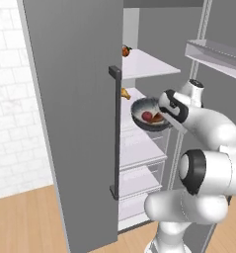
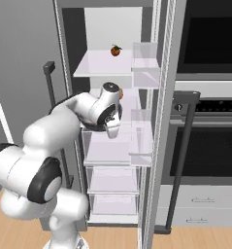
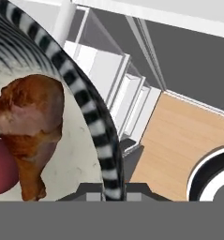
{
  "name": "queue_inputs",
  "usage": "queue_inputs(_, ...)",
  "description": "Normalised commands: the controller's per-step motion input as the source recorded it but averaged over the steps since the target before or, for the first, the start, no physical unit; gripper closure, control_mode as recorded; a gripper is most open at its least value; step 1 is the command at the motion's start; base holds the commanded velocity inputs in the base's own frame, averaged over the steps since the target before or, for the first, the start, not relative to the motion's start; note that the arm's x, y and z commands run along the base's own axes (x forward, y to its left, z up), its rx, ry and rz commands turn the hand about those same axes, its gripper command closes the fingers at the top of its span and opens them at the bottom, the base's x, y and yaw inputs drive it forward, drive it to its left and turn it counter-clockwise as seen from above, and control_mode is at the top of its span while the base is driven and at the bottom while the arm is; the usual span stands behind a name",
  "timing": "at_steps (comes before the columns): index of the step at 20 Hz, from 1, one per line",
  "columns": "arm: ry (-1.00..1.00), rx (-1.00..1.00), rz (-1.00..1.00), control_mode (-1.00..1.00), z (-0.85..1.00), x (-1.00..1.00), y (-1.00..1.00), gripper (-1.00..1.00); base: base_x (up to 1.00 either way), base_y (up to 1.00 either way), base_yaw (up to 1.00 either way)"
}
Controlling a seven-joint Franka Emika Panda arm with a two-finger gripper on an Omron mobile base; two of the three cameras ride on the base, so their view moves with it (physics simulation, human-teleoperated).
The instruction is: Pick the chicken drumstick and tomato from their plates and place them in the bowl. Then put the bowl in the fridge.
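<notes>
You're basically on the last leg here. The chicken drumstick [image 3: 31,126] and the tomato [image 3: 0,166] are both already sitting in the bowl [image 1: 148,114], so the loading part looks done. What's left, as far as I can judge, is getting the bowl down on a shelf inside the fridge [image 1: 75,113] and letting go.

The claw [image 3: 107,190] is pinched tight on the bowl's rim; at the bottom centre of the hand view the striped edge runs right down between the two finger tips. In the left base view the bowl hangs mid-frame, just past the open door's long black handle [image 1: 115,133], in front of the white shelves [image 1: 146,64] and not resting on any of them yet. It looks tipped a bit toward the camera, so keep an eye on the contents.

Looks-wise: the bowl is wide and shallow, dark outside, with a pale speckled inside and a banded black-and-white rim up close. The drumstick is lumpy, glossy reddish-brown, fat at the top and narrowing downward. The tomato is a smooth dull-red ball touching it at the left edge of the hand view. The fridge shelves are flat, white and clean-edged, with clear drawers lower down.
</notes>
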Motion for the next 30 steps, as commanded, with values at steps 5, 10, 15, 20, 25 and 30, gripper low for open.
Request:
queue_inputs(5, 0.0, 0.0, -0.13, -1.0, -0.09, 1.0, 0.06, 1.0, 0.0, 0.0, 0.0)
queue_inputs(10, 0.0, 0.0, -0.01, -1.0, -0.47, 0.61, 0.08, 1.0, 0.0, 0.0, 0.0)
queue_inputs(15, 0.0, 0.0, 0.0, -1.0, -0.49, 0.62, 0.02, 1.0, 0.0, 0.0, 0.0)
queue_inputs(20, 0.0, 0.0, 0.0, -1.0, -0.14, 0.87, 0.0, 1.0, 0.0, 0.0, 0.0)
queue_inputs(25, 0.0, 0.0, 0.0, -1.0, -0.18, 0.84, 0.0, 1.0, 0.0, 0.0, 0.0)
queue_inputs(30, -0.03, 0.0, 0.0, -1.0, -0.29, 0.53, 0.12, 1.0, 0.0, 0.0, 0.0)
